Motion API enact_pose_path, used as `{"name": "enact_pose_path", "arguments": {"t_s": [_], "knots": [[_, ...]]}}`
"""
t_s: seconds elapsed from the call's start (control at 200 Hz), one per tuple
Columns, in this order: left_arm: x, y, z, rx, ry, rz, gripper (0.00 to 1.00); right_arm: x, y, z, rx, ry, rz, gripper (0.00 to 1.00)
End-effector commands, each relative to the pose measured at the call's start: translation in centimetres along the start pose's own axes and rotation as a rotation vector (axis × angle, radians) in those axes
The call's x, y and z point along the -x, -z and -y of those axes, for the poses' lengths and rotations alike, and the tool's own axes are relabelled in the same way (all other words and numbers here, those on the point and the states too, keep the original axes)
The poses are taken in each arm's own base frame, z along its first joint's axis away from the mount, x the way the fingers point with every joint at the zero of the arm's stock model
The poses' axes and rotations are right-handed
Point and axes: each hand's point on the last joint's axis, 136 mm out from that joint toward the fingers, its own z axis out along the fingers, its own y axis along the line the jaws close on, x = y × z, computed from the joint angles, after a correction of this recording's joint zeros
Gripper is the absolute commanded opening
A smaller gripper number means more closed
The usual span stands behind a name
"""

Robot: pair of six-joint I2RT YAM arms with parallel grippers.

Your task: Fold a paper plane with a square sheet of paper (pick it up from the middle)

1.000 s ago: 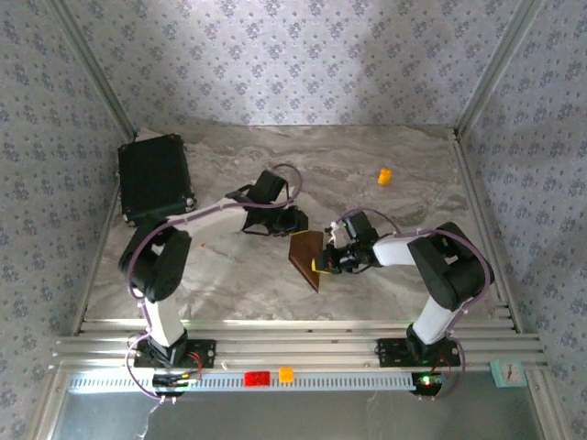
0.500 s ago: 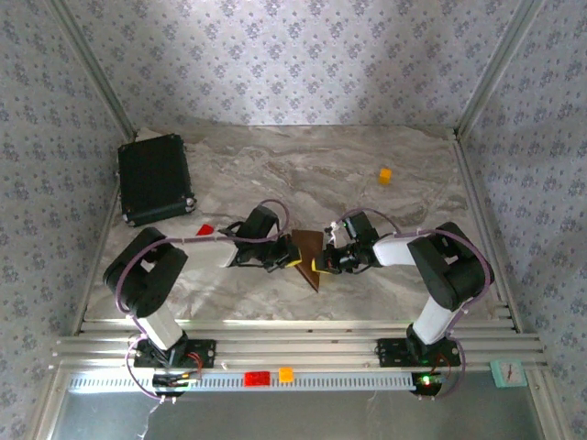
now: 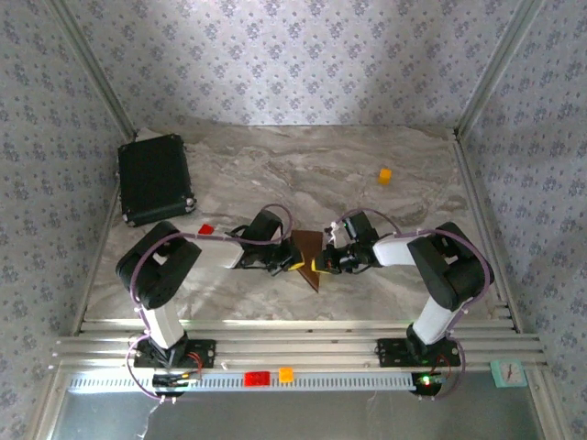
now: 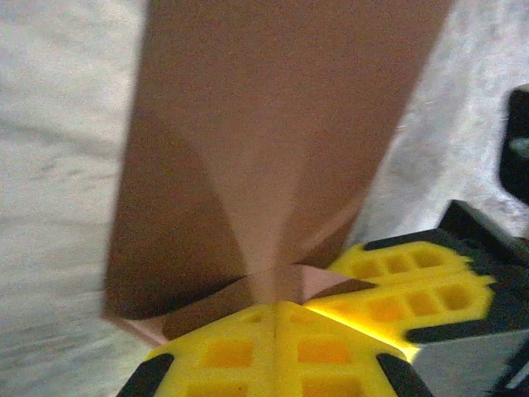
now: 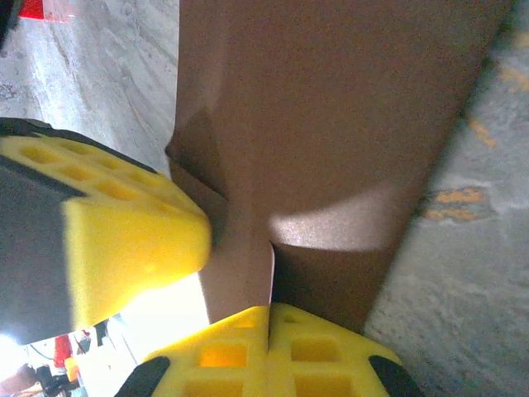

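The square sheet of paper [image 3: 307, 252] is dark brown and folded into a pointed wedge, with its tip toward the near edge of the table. It lies between the two arms at the middle of the table. My left gripper [image 3: 294, 266] is shut on its left side, and in the left wrist view the centre crease of the paper [image 4: 264, 149] runs into my closed left gripper [image 4: 277, 303]. My right gripper [image 3: 317, 265] is shut on the right side. In the right wrist view a fold of the paper [image 5: 331, 124] enters my closed right gripper [image 5: 269, 311].
A black case [image 3: 154, 179] lies at the back left. A small orange block [image 3: 384, 175] sits at the back right, and a small red block [image 3: 205, 229] lies just behind my left arm. Metal frame posts and rails border the table.
My left arm swung down and toward the near side from the back edge of the paper and shut on its left side, uncovering the red block. The right gripper kept its hold and did not move.
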Motion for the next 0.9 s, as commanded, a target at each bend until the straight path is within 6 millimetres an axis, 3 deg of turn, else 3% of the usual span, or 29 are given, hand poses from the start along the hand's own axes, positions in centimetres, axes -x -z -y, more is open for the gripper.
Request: {"name": "enact_pose_path", "arguments": {"t_s": [0.0,0.115,0.37,0.51,0.894], "knots": [[-0.7,-0.2,-2.4,0.105,0.002,-0.01,0.03,-1.9,-0.9,2.2,-0.069,-0.041,-0.044,0.0],[-0.8,0.2,-2.7,0.118,-0.01,-0.003,0.04,-1.9,-0.9,2.2,-0.071,-0.043,-0.044,0.0],[-0.3,1.0,1.9,0.025,-0.094,0.01,0.1,-2.0,-0.9,2.3,-0.073,-0.045,-0.045,0.0],[-0.7,0.5,2.6,0.002,-0.11,-0.007,0.1,-2.1,-0.9,2.3,-0.074,-0.045,-0.045,0.0],[-1.7,-0.7,-3.7,0.155,-0.039,-0.023,0.04,-1.5,-0.7,1.2,-0.046,-0.039,-0.031,0.05]]}}
